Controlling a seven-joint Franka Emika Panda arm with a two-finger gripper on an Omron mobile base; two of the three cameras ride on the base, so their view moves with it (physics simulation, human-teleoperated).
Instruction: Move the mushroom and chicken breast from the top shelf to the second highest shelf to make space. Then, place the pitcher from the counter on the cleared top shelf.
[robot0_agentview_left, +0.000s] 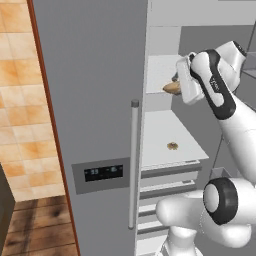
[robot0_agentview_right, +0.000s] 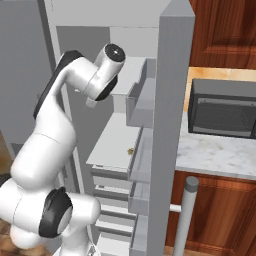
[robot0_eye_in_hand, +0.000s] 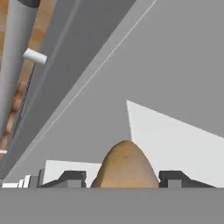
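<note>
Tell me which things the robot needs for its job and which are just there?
Needed for the job:
- chicken breast, between the pincer tips
- mushroom, on the second highest shelf
- top shelf
- counter

Just there:
- microwave
- fridge door handle

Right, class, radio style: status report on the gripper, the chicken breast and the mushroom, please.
Gripper at top shelf, fingers either side of chicken breast; grip unconfirmed. Mushroom on second highest shelf. No obstruction seen.
</note>
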